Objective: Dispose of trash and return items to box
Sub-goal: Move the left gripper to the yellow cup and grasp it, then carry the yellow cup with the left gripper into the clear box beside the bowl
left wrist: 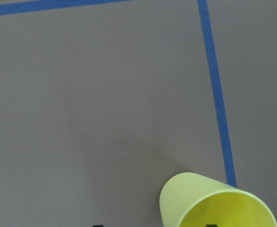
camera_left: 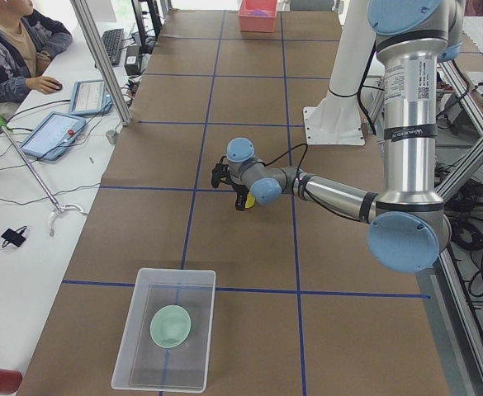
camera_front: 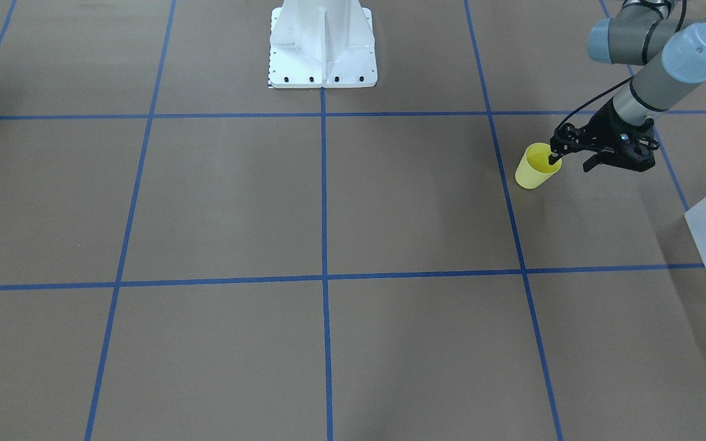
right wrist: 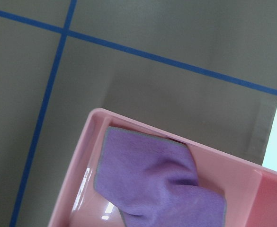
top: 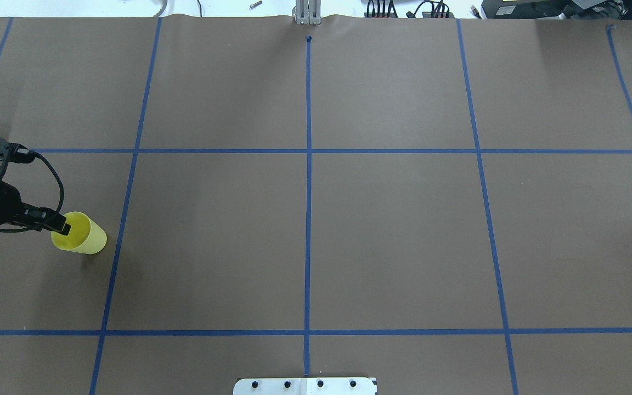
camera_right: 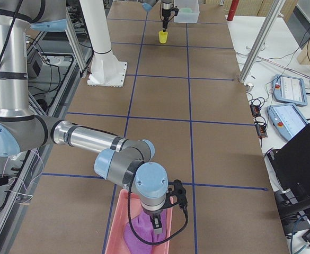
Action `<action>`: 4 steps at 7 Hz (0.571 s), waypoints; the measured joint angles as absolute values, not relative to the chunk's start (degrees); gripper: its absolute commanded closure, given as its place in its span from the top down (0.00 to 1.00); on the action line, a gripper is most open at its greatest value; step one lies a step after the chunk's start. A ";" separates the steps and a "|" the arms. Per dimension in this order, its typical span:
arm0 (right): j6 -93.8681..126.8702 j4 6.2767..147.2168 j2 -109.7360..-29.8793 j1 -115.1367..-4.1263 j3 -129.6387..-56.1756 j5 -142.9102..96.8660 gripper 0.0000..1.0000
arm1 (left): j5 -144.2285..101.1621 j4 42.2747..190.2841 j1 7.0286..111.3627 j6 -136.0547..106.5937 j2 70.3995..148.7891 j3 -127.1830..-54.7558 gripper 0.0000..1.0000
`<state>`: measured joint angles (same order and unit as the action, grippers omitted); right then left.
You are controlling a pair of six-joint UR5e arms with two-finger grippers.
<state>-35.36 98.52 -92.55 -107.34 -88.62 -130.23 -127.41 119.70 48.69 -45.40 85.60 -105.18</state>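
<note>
Mint bowl [camera_left: 170, 325] lies in the box [camera_left: 125, 351]; left gripper [camera_front: 570, 163], jaws apart, straddles the rim of the yellow cup [camera_front: 532, 176], not yet boxed.

A bright yellow cup [left wrist: 195, 201], partly cut off by the bottom edge, shows its open mouth to the camera, with its smooth, tapered wall towards the brown table [left wrist: 81, 94]. A blue tape line [left wrist: 216, 94] runs down the table and passes behind the cup's right side, while a second tape line [left wrist: 58, 5] crosses well beyond the cup
</note>
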 measured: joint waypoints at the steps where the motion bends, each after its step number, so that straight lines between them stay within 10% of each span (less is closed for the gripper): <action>1: -29.44 98.45 -92.27 -103.71 -90.95 -131.90 1.00 | -127.39 119.70 48.39 -45.75 85.70 -105.21 0.00; 4: -8.01 96.80 -90.57 -90.50 -100.66 -137.78 1.00 | -128.58 119.51 48.60 -46.11 85.85 -106.49 0.00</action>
